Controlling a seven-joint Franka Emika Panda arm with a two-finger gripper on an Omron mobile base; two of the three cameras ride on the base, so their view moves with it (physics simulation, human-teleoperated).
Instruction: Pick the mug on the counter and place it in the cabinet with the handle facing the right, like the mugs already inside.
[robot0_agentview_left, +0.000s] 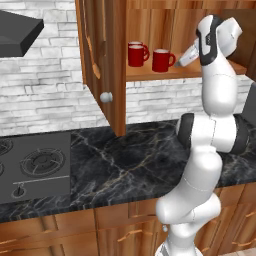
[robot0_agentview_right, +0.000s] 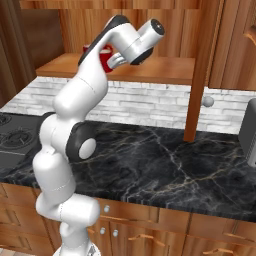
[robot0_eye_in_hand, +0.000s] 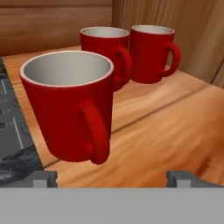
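Nearest the hand camera, the mug (robot0_eye_in_hand: 68, 105): glossy red, white inside, upright near the front edge of the plank shelf (robot0_eye_in_hand: 175, 131) in the wooden cabinet (robot0_agentview_left: 107, 60), loop handle (robot0_eye_in_hand: 97, 135) towards the lens. Two matching red mugs (robot0_eye_in_hand: 131, 52) stand behind. Jaws stand wide, holding nothing. Below, black veined marble table (robot0_agentview_left: 130, 160); white brick wall (robot0_agentview_left: 45, 85)

White brick wall (robot0_agentview_left: 45, 100); grey stovetop (robot0_agentview_left: 35, 165); wooden drawers (robot0_agentview_right: 165, 227).
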